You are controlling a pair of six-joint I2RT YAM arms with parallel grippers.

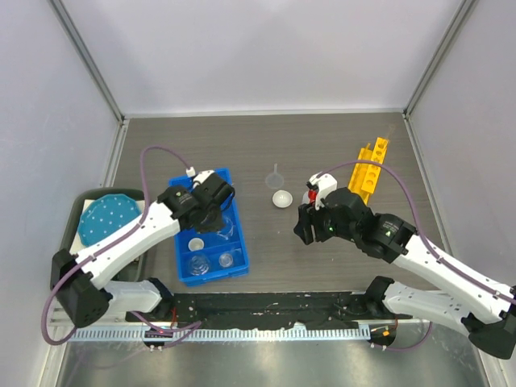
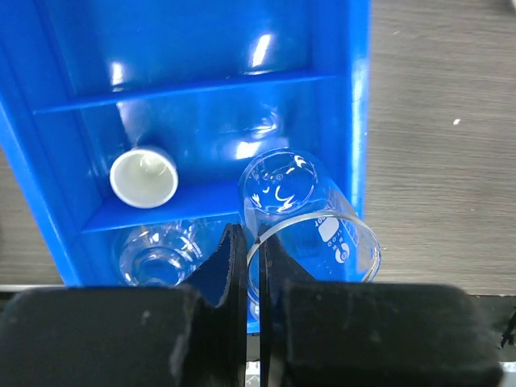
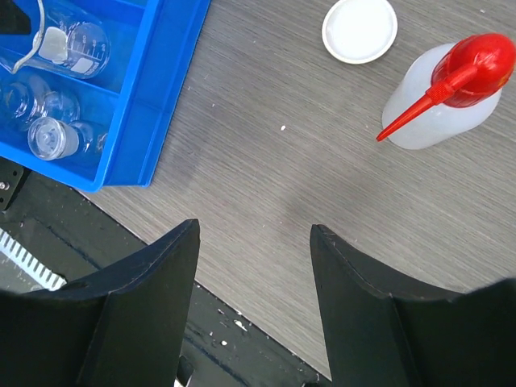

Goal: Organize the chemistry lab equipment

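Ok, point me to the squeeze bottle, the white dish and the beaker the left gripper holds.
squeeze bottle (image 3: 431, 105): right wrist view, on its pale body.
white dish (image 3: 359, 30): right wrist view, on its centre.
beaker (image 2: 322, 218): left wrist view, on its printed glass side wall.

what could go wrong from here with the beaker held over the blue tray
1. The left gripper pinches only the rim of the clear glass beaker; it may slip and fall into the blue tray.
2. Lowered, it could strike the small white cup or the clear glassware beside it.
3. The open right gripper might tip the red-capped squeeze bottle.
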